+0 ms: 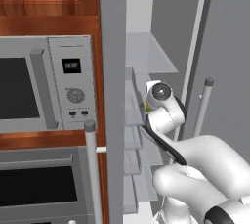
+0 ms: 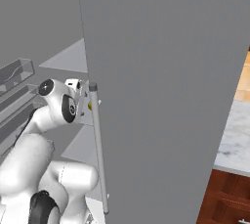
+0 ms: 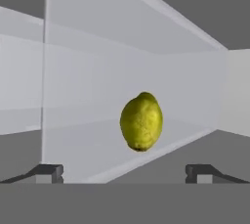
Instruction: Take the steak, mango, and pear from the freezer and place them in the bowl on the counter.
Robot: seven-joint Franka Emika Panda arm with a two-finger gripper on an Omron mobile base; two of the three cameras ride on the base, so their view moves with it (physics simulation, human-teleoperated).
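Item one, the pear (image 3: 141,121): you see it in the hand view, yellow-green, upright with its narrower end up, resting on a pale shelf (image 3: 97,145) inside the freezer (image 1: 113,71), near the shelf's front edge. A speck of the same colour shows past the wrist in the left base view (image 1: 146,107) and beside the rod handle (image 2: 97,149) in the right base view.

Item two, the gripper (image 3: 124,173): released, its two dark fingertips (image 3: 49,173) set wide apart, the pear ahead and between them, apparently not touching either, though depth is hard to judge.

Item three, the freezer door (image 2: 166,96): swung open. The counter (image 2: 237,140) lies beyond its right edge. The microwave (image 1: 46,83) sits left of the freezer.
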